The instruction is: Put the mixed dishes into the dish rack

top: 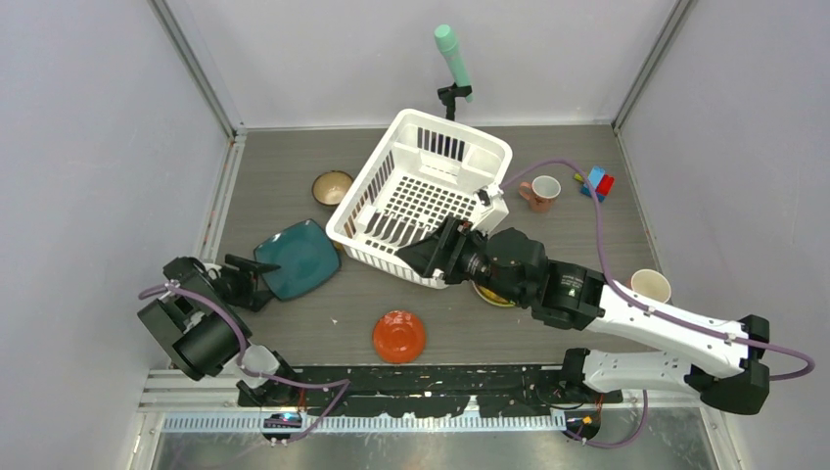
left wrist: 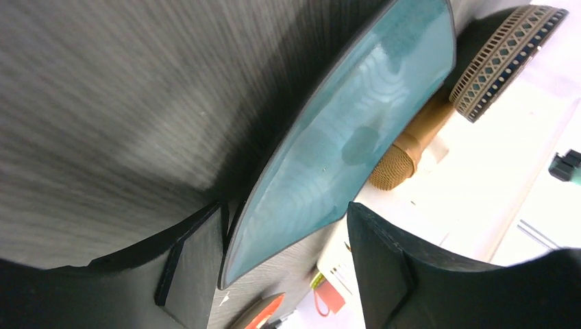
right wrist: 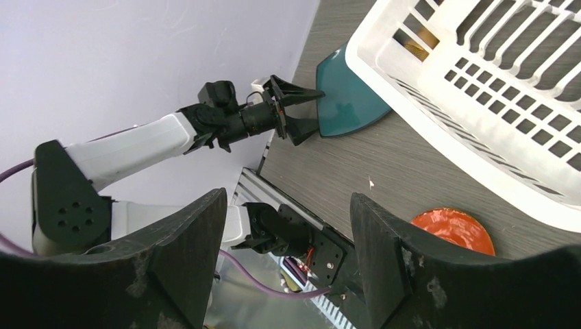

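From above only: dish rack [top: 484,163] skewed at mid-table, small brown bowl [top: 333,186] just beside its left corner, red-orange dish [top: 399,336] alone near the front rail, pink mug [top: 541,192] to the rack's right, second mug [top: 651,286] near the right wall, and a sliver of yellow plate [top: 489,296] under the right arm. Dark teal plate [top: 299,257] flat on the table, left of the rack, near its near-left corner but apart.

At the left gripper [right wrist: 318,110]: released, fingers spread to either side of the teal plate's outer edge (gap visible best from the left wrist: both fingers close by the rim). Seen side-on from the right wrist too, jaws parted around the plate's corner.

At the right gripper [right wrist: 284,205]: released as well, nothing between the fingers, hovering at the rack's near rim.

Open table between teal plate, red-orange dish and rack. Left wall close behind the left arm.
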Available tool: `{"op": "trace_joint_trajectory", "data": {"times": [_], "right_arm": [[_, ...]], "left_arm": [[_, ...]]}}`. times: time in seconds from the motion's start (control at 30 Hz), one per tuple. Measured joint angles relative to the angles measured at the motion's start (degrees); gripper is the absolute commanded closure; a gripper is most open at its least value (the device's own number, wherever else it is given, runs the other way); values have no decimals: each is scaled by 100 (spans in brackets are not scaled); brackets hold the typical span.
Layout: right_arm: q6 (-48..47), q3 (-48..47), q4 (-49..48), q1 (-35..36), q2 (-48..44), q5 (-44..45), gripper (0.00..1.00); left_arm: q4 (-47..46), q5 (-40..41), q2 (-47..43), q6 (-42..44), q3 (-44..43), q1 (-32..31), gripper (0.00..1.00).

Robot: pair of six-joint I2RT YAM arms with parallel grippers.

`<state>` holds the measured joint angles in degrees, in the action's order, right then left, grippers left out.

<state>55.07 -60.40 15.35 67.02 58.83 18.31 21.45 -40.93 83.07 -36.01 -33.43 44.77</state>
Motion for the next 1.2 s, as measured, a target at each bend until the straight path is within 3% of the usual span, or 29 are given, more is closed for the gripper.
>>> {"op": "trace_joint_trajectory", "data": {"times": [0.13,0.27,0.5,0.8,1.2], "right_arm": [[-122,0,-59,0,-140,13,28],[-240,48,-170,-2,-348,31,28],[-446,326,-291,-2,-870,116,28],[-627,326,-319,-2,-918,142,28],[-664,323,-463,-4,-918,70,28]], "left_arm": [[-243,-431,348,28,-4,2,46],[-304,-448,452,63,-2,0,52],[-382,-168,144,66,111,-96,40],[-885,527,-1270,96,933,-282,47],[-2262,-361,-264,-330,984,-278,48]]}}
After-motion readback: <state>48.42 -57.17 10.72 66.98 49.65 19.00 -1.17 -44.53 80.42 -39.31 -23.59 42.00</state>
